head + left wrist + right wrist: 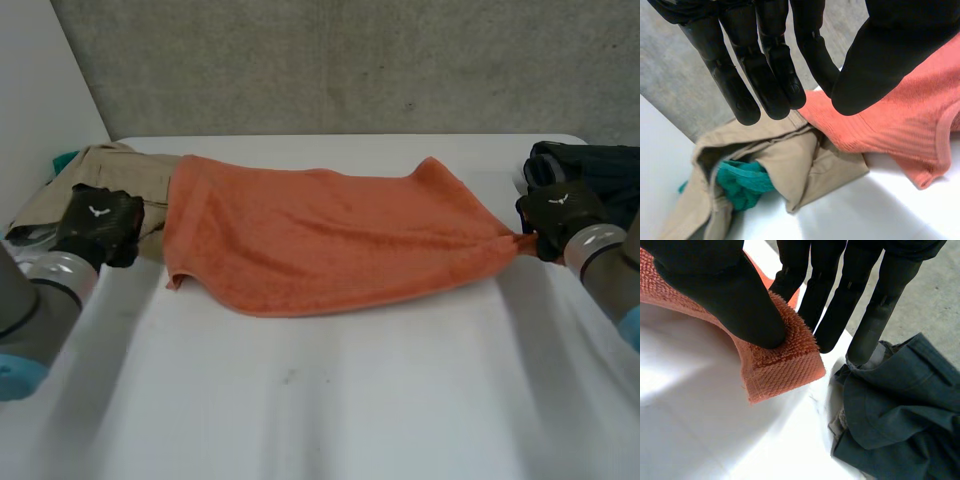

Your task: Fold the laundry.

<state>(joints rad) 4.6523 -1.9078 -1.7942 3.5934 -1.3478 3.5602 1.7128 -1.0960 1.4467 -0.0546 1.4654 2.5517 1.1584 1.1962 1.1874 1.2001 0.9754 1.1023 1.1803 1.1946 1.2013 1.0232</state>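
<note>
1. Table, white, seen from above and behind the two arms. Its near half is bare, and laundry lies across its far half.
2. Orange towel, the largest item, lies spread wide across the middle of the table. It is rumpled, with a wavy near edge, and no fold can be made out in it. My reading is that it is being pulled flat, so folding has not yet begun.
3. Tan garment, crumpled at the far left corner of the table. The towel's left edge touches it and seems to overlap it a little. It is unfolded.
4. Dark blue-grey garment, bunched at the far right, just beside the towel's right corner. It is also unfolded.
5. Right hand, black, at the towel's right corner. The thumb presses the corner against the straight fingers, pinching it and drawing it to a taut point.
6. Left hand, black, hangs above the tan garment near the towel's left edge. Its fingers are straight and close together, the thumb's tip against the index fingertip, and it holds nothing.
7. Green cloth, a small piece tucked inside the tan garment.
8. Progress, as a judgement: early. All the pieces in view wait to be folded.
</note>
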